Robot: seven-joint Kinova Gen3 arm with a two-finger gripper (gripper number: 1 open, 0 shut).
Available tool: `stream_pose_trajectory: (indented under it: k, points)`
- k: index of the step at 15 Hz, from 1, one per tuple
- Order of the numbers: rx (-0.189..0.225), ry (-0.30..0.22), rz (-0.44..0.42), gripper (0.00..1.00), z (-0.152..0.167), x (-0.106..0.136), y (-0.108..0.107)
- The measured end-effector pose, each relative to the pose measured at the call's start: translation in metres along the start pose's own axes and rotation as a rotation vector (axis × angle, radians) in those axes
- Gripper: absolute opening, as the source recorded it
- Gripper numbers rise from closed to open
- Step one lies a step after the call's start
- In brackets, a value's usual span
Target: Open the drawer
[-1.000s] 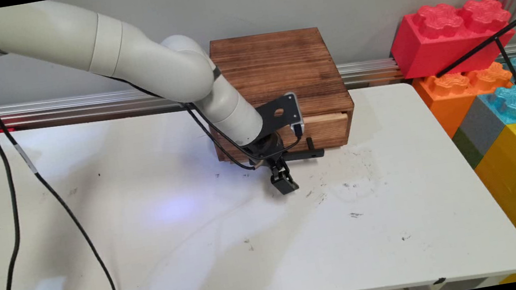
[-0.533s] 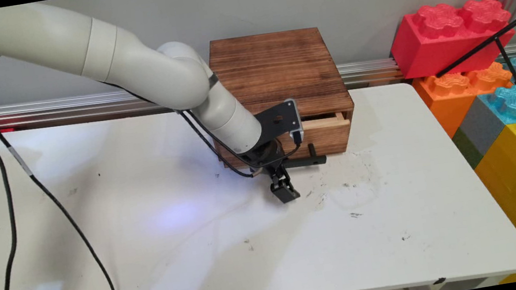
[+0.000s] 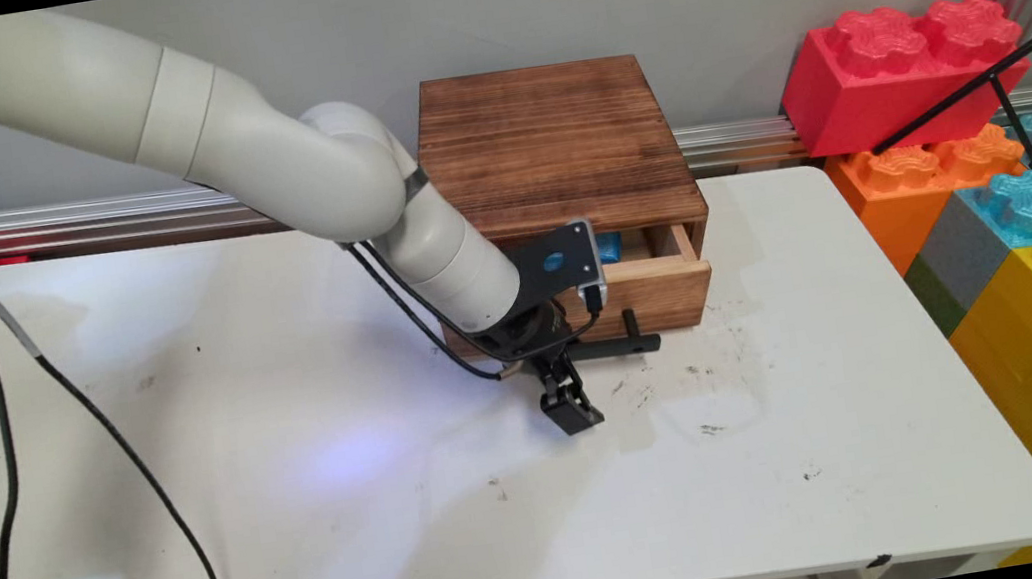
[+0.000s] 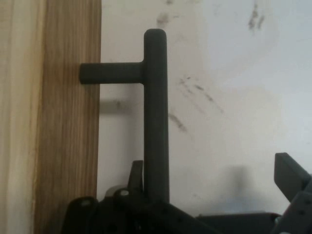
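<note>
One wooden drawer point(image 3: 667, 283) sticks partly out of its box point(image 3: 555, 137) on the desk point(image 3: 306, 521). The arm hides most of a blue thing point(image 3: 609, 246) inside. The end effector point(image 3: 562, 386) is at the black handle point(image 3: 620, 347). Close up, its fingers are apart, and only one seems to touch the bar point(image 4: 156, 122), so I think it could slip off. That finger is mostly hidden.

Main view: high, from the near side, facing the wall; hand view: close along the gripper; both share the drawer handle point(image 3: 623, 345) point(image 4: 156, 122).
</note>
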Motion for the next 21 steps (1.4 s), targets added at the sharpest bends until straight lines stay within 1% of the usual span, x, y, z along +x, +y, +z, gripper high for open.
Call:
stream_pose_trajectory:
  k: [8,15,18,21]
  points:
    - [-0.039,0.015,-0.008,1.00,-0.007,-0.001,0.028]
    - [-0.080,0.029,-0.018,1.00,-0.015,-0.001,0.059]
    - [-0.092,0.032,-0.019,1.00,-0.018,-0.002,0.069]
    - [-0.093,0.040,-0.022,1.00,-0.021,-0.005,0.079]
